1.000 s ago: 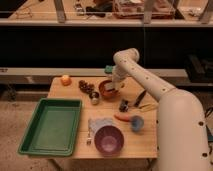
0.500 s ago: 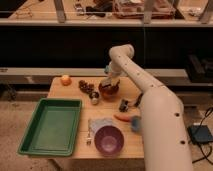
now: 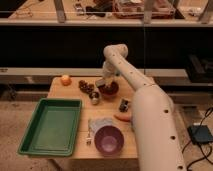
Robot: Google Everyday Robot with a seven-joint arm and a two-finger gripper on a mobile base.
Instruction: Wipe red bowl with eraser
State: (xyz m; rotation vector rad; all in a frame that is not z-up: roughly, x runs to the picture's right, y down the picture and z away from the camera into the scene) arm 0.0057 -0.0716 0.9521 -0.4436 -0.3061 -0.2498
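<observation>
Seemingly mid-task: the red bowl (image 3: 111,90) sits toward the back of the desk (image 3: 62,91), and the gripper (image 3: 103,84) is low at its left rim, touching or nearly so. Whether it is clamped on an eraser I cannot tell. I judge the reach done and the wiping itself well under way. The purple bowl (image 3: 109,140) and green tray (image 3: 50,125) lie well apart, nearer the front.

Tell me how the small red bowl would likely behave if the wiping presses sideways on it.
The red bowl looks small and shallow, so it is probably light and may slide on the smooth wooden table. The gripper sits at its rim, so off-centre pressure could tip it.
</observation>
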